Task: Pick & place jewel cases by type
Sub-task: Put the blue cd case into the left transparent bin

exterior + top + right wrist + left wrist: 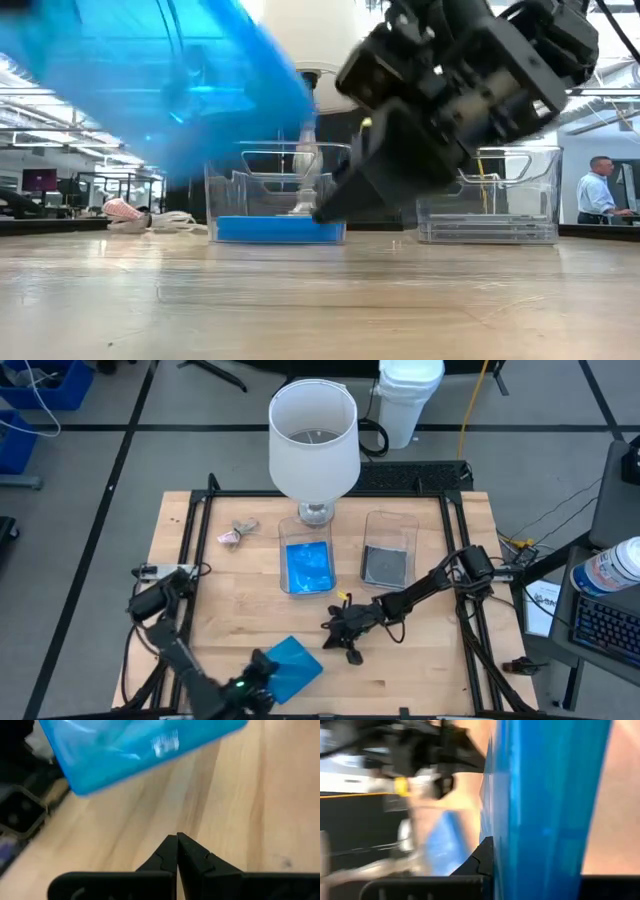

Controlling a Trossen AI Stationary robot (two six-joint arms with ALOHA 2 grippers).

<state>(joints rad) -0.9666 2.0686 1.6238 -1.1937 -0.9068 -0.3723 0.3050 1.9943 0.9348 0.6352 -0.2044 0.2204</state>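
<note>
A bright blue jewel case [297, 663] is up off the table near its near edge, held by my left gripper [262, 672]; in the low view the case [150, 80] hangs high and tilted. My right gripper [176, 836] is shut and hovers over bare wood just right of that case, its tips [335, 205] close above the table. More blue cases [307, 567] lie flat in the left clear tub. Smoky grey cases [385, 565] lie flat in the right tub. My left gripper has the blue jewel case pinched between its two fingers at the edge nearest the table's left near corner [272, 670]. In the left wrist view the case [545, 810] runs edge-on past one dark finger [481, 856]. The case is lifted clear and tilted.
The two clear tubs [390, 525] stand side by side at mid-table, in front of a white lampshade-like object [313, 435] on a glass foot. A small pinkish-grey lump [238, 533] lies far left. Bare wood [420, 660] lies to the near right. A person [600, 190] stands in the room beyond.
</note>
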